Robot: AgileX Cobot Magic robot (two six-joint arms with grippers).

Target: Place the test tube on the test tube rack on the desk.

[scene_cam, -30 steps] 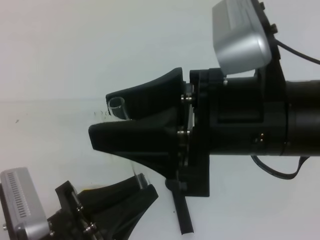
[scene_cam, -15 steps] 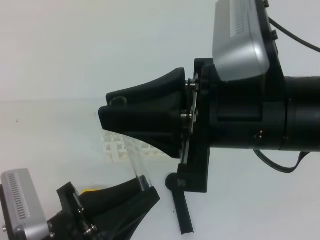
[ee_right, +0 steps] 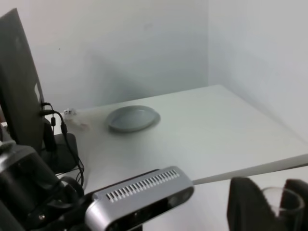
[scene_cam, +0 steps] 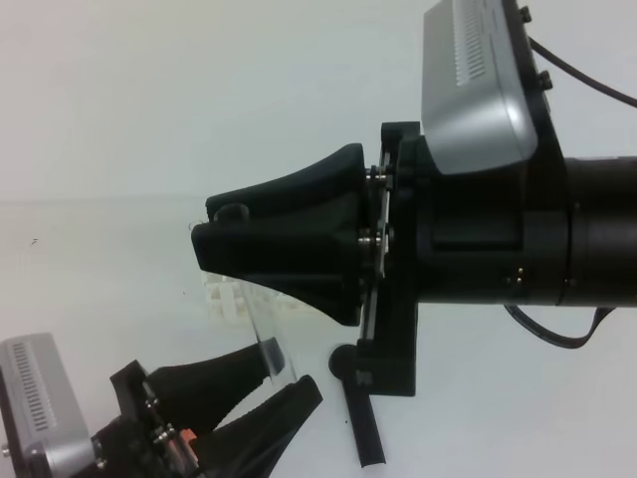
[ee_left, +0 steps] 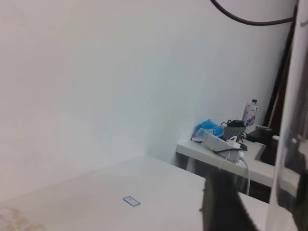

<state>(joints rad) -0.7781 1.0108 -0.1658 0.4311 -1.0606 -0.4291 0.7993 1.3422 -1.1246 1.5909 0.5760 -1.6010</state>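
A plain white desk (scene_cam: 90, 269) runs back to a pale wall, bare but for a few dark specks, and the high view is mostly filled by two black grippers close to the lens. The test tube (scene_cam: 267, 334) is the landmark: a slim clear tube standing nearly upright, its long axis tilted slightly, its upper part running up into the right gripper (scene_cam: 204, 239) and its lower end between the spread jaws of the left gripper (scene_cam: 284, 383). The right gripper's jaws are drawn together around the tube's top, and the right wrist view shows the tube's open mouth between two dark fingers (ee_right: 243, 204), so that arm seems to hold it. The left jaws stand apart, and I cannot tell whether they touch the glass. Behind the tube and a little to its left, a corner of the white test tube rack (scene_cam: 227, 297) shows under the right gripper. A black stick (scene_cam: 363, 433) lies on the desk to the tube's right. Judging from this, the tube must travel down to the rack with its axis kept upright.
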